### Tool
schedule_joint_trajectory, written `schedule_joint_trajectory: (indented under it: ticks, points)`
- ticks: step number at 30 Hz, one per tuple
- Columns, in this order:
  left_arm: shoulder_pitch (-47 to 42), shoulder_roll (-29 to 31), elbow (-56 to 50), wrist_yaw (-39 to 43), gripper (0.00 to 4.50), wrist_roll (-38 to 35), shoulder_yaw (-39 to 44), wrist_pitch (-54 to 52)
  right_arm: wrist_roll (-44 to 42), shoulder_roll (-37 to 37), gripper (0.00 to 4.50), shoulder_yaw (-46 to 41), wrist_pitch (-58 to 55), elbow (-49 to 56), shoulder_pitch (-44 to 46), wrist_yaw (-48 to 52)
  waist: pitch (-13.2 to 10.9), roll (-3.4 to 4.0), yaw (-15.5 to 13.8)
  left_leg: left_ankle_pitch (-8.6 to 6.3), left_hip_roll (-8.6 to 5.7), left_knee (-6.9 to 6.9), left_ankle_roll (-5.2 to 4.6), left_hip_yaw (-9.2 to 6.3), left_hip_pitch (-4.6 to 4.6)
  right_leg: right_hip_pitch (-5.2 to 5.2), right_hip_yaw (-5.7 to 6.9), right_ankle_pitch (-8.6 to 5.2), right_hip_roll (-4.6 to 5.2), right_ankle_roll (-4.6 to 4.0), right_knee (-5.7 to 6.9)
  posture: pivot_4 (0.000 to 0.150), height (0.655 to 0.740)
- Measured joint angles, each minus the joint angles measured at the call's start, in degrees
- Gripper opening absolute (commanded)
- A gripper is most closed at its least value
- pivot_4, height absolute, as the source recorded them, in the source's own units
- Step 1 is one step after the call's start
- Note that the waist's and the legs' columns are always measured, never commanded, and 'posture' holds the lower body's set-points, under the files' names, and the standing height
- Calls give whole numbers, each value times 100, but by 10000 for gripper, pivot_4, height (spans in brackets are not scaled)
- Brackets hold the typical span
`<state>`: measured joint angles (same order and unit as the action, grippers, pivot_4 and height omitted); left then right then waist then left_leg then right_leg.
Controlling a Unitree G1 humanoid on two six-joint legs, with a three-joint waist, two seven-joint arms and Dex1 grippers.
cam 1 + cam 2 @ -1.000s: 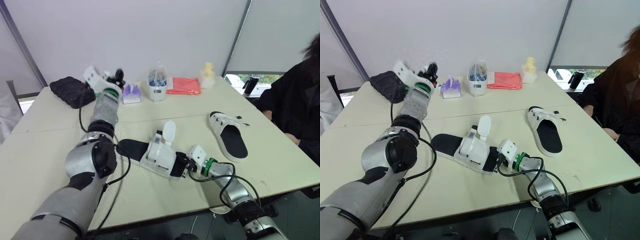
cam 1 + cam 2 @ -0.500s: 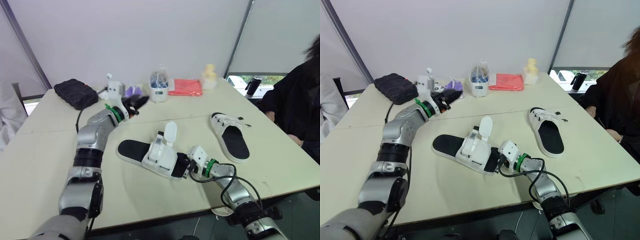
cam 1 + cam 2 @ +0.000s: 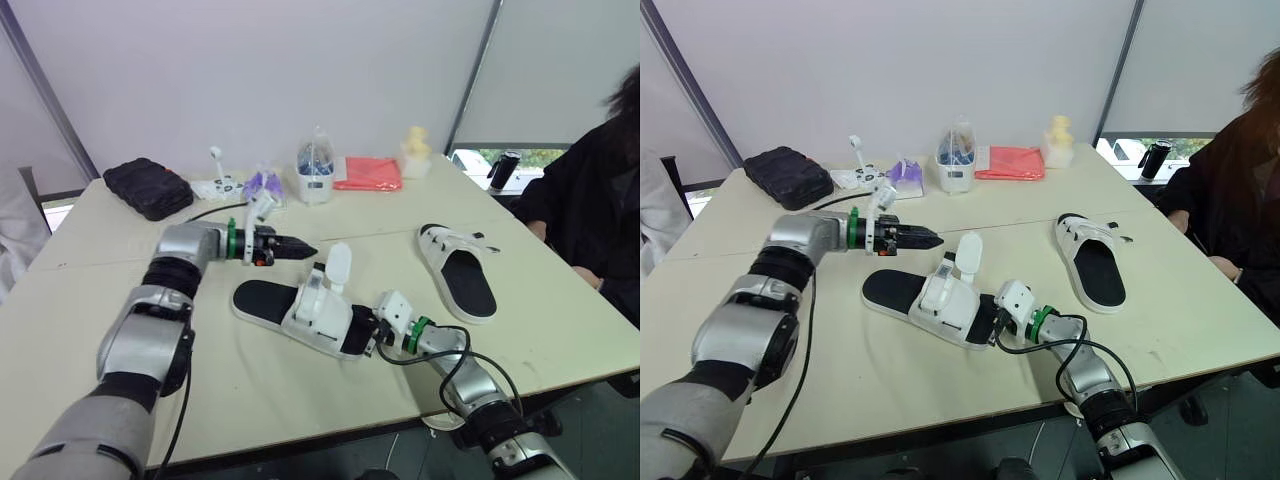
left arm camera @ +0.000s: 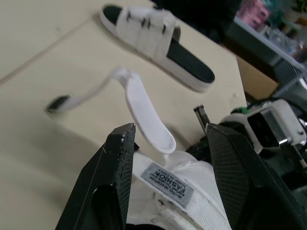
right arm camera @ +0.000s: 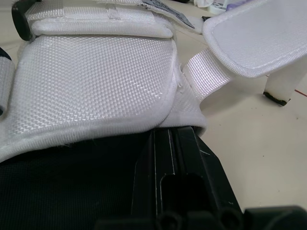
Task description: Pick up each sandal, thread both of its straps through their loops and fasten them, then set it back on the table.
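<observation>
At the middle of the bench, closing on the loose strap of the near sandal with the left jaws, part open and levelled just beside it. Swung there within the last second, from high at the back near the black pad, then down and across. In the left wrist view, framing the upright strap between two parted fingers, not yet touching it.

Holding place all the while with the right jaws at the sandal's open end; impossible to tell whether clamped or loose. No shift to the sandal itself: flat on the bench, strap standing free and unthreaded.

Likely the start of the threading step, with a pinch on the strap tip due next. Well apart to the right, flat on the bench, the other sandal.
</observation>
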<state>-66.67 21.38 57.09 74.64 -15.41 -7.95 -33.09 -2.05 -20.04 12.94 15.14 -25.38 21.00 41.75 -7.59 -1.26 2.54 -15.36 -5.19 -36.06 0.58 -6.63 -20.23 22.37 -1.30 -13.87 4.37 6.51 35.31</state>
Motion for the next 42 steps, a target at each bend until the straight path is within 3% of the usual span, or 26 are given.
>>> schedule_joint_trajectory:
  ticks: [10,21,30,36,42]
  points:
    - [-260,-679,1208,-386,23921,538,112,945,0,6,0,-2,3,13,-29,-58,-1,-4,-6,0,0,-2,0,-1,-3,1,1,-3,5,7,0,1500,7400]
    - [-862,-1395,1899,-1468,23921,149,1546,860,5,41,0,-4,2,118,-135,-192,-1,-5,0,0,0,1,0,-1,-2,0,3,-19,8,33,-1,1500,7400]
    - [-841,-1358,2050,-1476,23921,919,1216,1031,64,45,0,-5,-14,378,-348,-462,-5,-3,-15,-2,-5,4,-1,-1,-12,9,3,-7,6,13,-1,1500,7400]
    - [-840,-1015,2049,-772,23921,1114,1188,985,64,40,0,-26,-13,424,-411,-490,-5,-4,-19,-4,-6,4,-6,-1,-9,2,7,-8,6,15,-6,1500,7400]
    - [-763,-1307,2048,-536,23921,1277,1080,998,67,51,0,-19,-14,422,-397,-487,-5,-4,-17,-4,-6,5,-6,-2,-12,5,7,-8,7,15,-6,1500,7400]
